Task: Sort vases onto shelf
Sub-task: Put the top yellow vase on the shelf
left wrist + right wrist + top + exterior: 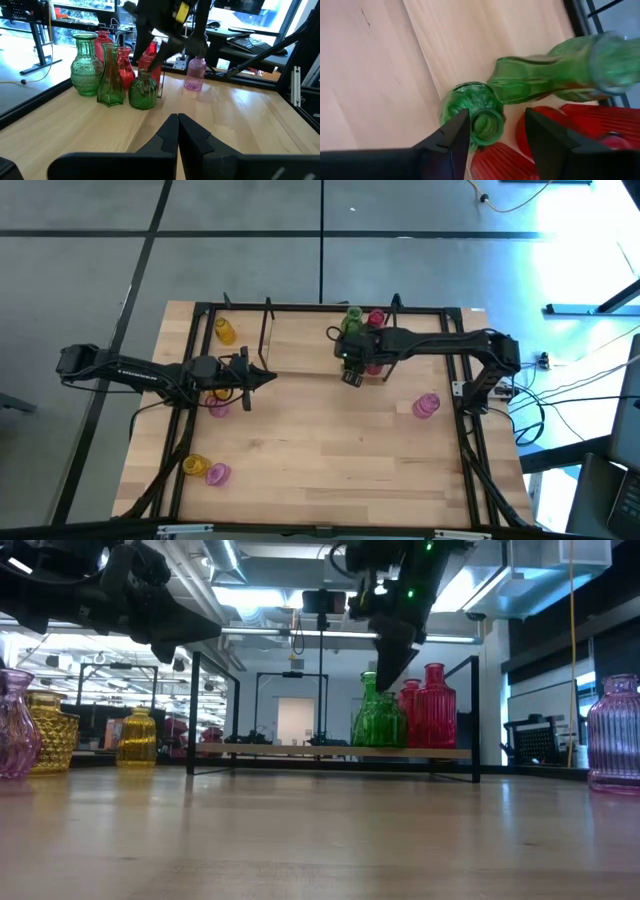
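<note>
Two arms over a wooden table (330,450). The right gripper (492,131) hangs above the right end of the shelf (330,751), its jaws parted. Directly below the gap between the jaws stands a small round green vase (471,111), its mouth facing up and closer to one finger; no contact with either finger can be made out. Just beyond the jaws, a tall green vase (555,75) stands against the round one, and red vases (600,117) crowd the far side of the opposite finger. In the left wrist view the same cluster reads as three green vases, the ribbed one (86,64) outermost, with the red ones behind them.

The left gripper (178,127) is held above the table's left side, jaws closed on nothing, pointing toward the cluster, which lies well ahead of its tips. A pink vase (427,405) stands on the table past the shelf's right end, away from both sets of jaws. A yellow vase (225,331) stands at the shelf's left end. Another pink vase (217,406) sits below the left arm, and a yellow and pink pair (205,470) stands near the table's front left corner.
</note>
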Controlling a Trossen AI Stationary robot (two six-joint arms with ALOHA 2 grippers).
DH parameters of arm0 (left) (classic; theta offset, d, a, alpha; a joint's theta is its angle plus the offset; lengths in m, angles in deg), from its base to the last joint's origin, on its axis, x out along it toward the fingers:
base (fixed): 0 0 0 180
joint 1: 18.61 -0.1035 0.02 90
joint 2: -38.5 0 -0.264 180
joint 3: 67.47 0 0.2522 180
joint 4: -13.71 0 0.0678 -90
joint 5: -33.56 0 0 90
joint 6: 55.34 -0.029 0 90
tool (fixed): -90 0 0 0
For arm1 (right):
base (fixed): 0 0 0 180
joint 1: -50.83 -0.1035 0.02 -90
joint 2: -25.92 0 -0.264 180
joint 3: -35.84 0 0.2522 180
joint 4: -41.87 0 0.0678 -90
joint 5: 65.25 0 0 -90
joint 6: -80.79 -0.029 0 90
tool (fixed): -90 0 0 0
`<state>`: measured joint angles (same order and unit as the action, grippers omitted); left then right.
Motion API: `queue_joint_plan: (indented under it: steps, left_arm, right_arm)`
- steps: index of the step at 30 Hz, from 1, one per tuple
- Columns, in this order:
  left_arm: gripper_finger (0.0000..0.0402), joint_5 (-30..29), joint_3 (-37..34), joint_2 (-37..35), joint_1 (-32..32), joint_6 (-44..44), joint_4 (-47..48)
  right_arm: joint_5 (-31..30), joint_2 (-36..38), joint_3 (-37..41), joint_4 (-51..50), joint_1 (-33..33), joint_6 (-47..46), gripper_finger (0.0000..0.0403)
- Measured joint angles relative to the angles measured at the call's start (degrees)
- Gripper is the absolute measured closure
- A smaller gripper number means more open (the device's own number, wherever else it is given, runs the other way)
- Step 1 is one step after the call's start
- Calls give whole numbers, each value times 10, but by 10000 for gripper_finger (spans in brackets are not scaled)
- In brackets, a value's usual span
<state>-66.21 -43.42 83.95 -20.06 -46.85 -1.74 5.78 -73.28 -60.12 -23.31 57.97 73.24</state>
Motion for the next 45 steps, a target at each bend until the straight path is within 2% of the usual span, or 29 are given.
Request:
queue_joint_plan:
  steps: [6, 11, 16, 21, 24, 32, 36, 41, 45]
  left_arm:
    - [400, -7, 0, 0, 0, 0, -1]
    - [396, -56, 0, 0, 0, -1, -4]
    - [341, -75, 35, -1, -9, -12, 47]
    - [266, -82, 147, -1, -14, -29, 244]
    - [243, -101, 225, -1, -14, -27, 372]
    - [237, -210, 396, 4, -23, 32, 679]
    - [237, -211, 448, 7, -52, 68, 766]
    - [237, -205, 496, 39, -128, 81, 875]
    - [237, -145, 514, 82, -215, 65, 923]
  right_arm:
    - [9, 45, -22, -3, -16, 16, 237]
    - [-20, 76, -9, 94, -41, 109, 237]
    - [13, 88, 23, 189, -45, 197, 237]
    - [21, 114, 86, 220, -46, 202, 237]
    - [13, 150, 135, 238, -60, 181, 237]
    - [-45, 271, 255, 336, -126, 135, 237]
    - [-41, 300, 293, 404, -141, 135, 237]
    - [-21, 304, 306, 457, -148, 138, 237]
    - [39, 299, 306, 487, -147, 107, 237]
